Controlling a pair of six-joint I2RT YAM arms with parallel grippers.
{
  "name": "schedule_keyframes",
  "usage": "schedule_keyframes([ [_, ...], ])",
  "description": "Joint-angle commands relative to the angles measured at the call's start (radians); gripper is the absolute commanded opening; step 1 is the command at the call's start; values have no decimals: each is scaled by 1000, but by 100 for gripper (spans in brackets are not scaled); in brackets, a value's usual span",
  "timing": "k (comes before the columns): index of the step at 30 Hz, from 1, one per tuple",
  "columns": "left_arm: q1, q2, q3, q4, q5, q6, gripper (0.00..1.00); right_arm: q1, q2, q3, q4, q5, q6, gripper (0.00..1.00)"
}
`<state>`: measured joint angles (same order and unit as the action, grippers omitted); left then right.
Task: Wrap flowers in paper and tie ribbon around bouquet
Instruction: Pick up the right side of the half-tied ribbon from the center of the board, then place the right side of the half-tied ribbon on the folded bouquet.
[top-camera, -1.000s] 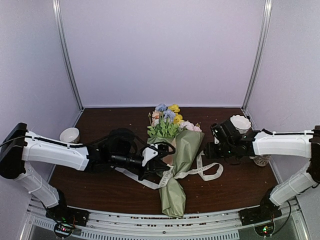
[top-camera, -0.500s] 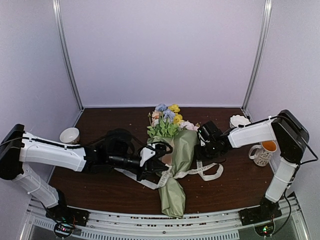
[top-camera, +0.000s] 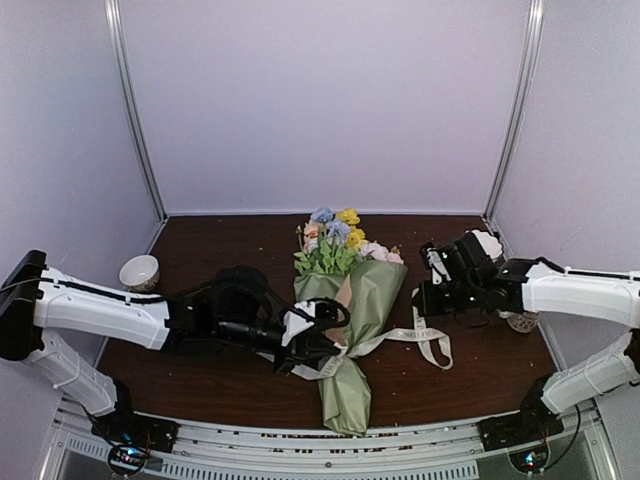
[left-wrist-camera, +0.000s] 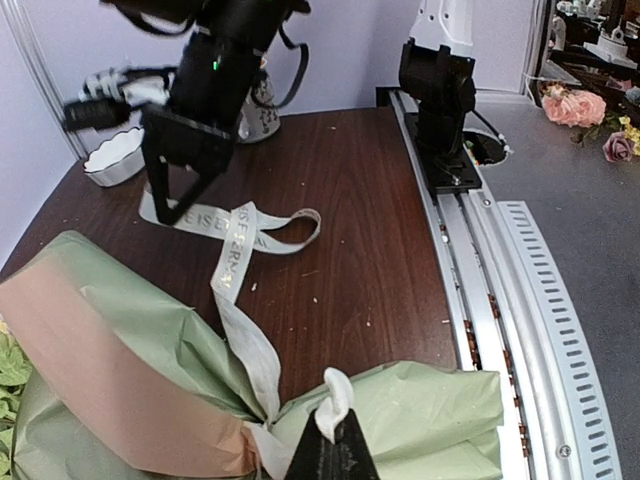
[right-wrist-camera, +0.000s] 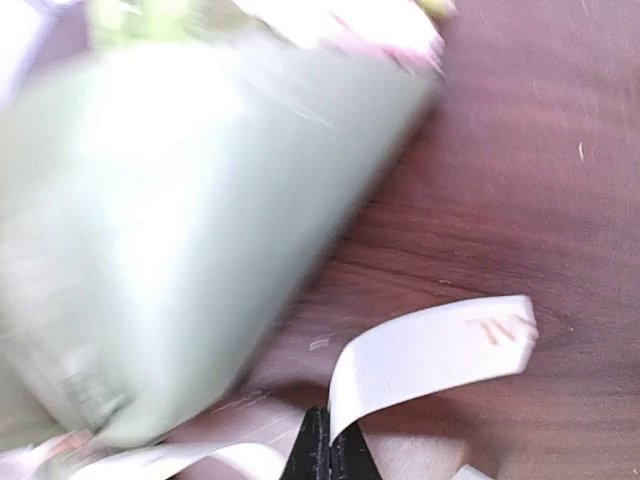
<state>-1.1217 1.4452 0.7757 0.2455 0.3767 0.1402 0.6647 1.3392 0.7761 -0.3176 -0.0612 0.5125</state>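
With left gripper (top-camera: 320, 345), clamps ribbon (top-camera: 400, 337) at waist of bouquet (top-camera: 372, 290) lying mid-worktop (top-camera: 220, 240). Treat paper (top-camera: 350, 385) wrapping as done. With right gripper (top-camera: 428, 297), pinches ribbon tail just right of paper. Treat knot as outstanding, apparently untied.

Arms: left arm (top-camera: 95, 308), right arm (top-camera: 585, 290); white moulded link shells, black joints and wrist housings. Black cables (top-camera: 335, 305) looped at wrist. Both left gripper (left-wrist-camera: 333, 455) and right gripper (right-wrist-camera: 326, 452) black, tapered fingertips. Black bases (top-camera: 135, 430), small lights (top-camera: 127, 459) beside.
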Motion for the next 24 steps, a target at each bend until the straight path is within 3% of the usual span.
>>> schedule_keyframes([
  [1,-31,-30,-9,2,-40,19,0,140,-206,56,-42,4,-70,0],
  [5,-73,-43,-32,26,-88,31,0,331,-228,243,-15,21,-131,0],
  [10,-111,-60,-70,80,-122,44,0,524,-9,528,-8,32,-216,0],
  [18,-141,-113,-170,171,-160,40,0,572,361,948,-74,17,-144,0],
  [22,-142,-135,-204,216,-168,12,0,572,452,1033,-124,73,-104,16],
  [24,-142,-137,-207,220,-163,9,0,570,503,1092,-202,84,-115,33],
])
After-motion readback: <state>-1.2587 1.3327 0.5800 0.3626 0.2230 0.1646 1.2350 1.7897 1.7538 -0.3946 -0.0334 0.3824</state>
